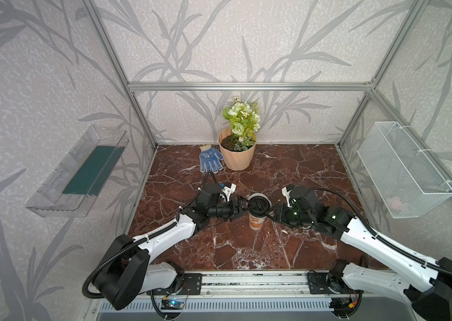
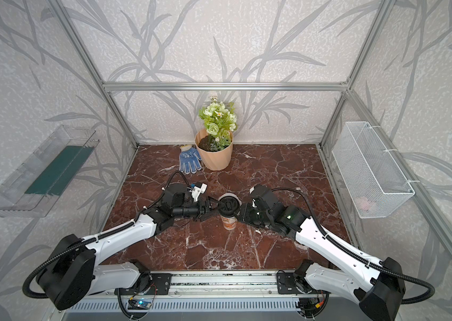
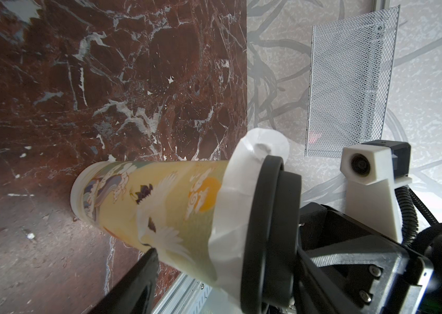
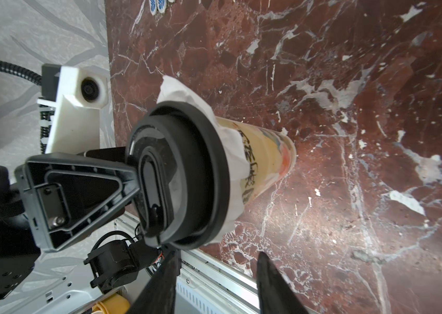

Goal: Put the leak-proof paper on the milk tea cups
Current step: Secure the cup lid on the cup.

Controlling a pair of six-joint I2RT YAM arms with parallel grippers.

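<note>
Red-brown marble bench (image 1: 302,250) lies open around the middle; peach ribbed flower pot (image 1: 237,157) and blue knit glove (image 1: 210,159) sit at its back edge. Printed paper cup (image 1: 255,221), black brush characters unreadable, stands centre, whitish leak-proof paper (image 4: 179,92) pinched under round black lid (image 1: 258,205). There the left end effector (image 1: 244,207) touches the lid, grip unclear; the right end effector (image 4: 217,254) holds its jaws apart beside it.

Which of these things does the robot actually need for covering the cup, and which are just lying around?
In use: cup, leak-proof paper, black lid, left pincer, right pincer.
Lying about: flower pot, blue glove, wire basket, clear tray.
</note>
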